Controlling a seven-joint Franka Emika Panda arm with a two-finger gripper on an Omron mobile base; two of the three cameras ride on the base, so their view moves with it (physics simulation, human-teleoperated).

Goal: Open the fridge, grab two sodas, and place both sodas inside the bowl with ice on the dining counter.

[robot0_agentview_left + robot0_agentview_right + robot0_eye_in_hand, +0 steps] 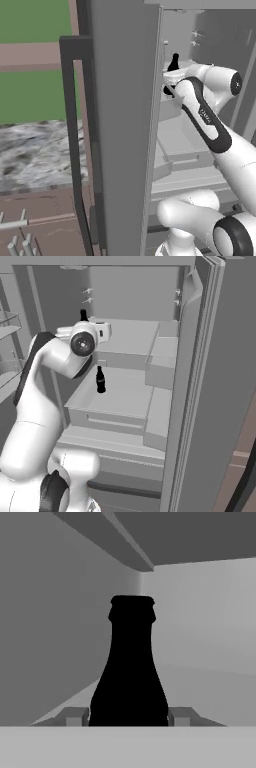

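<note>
Gripper (128,716) is seen closed around the body of a soda bottle (130,672), w/ one fingertip (74,716) flush at each side of the black glass; bottle stands upright, neck up, deep in the open fridge (125,125) on the upper shelf (132,336). From the left base view the same bottle (174,64) is seen just past the wrist, near the back wall.

A 2nd soda bottle (100,380) is left standing on the lower shelf (120,398), well apart from the hand.

Risks, as judged:
- Grip sits around the middle of the body, so bottle could tip fwd or slip down if withdrawn fast.
- Bottle top may be clipped on the fridge ceiling if lifted too high on exit.
- Elbow and forearm are close to the open door (125,150) edge; a wide swing out could strike it.
- Lower bottle could be knocked over if the arm is dropped early.

Bowl can't be placed from these views.
</note>
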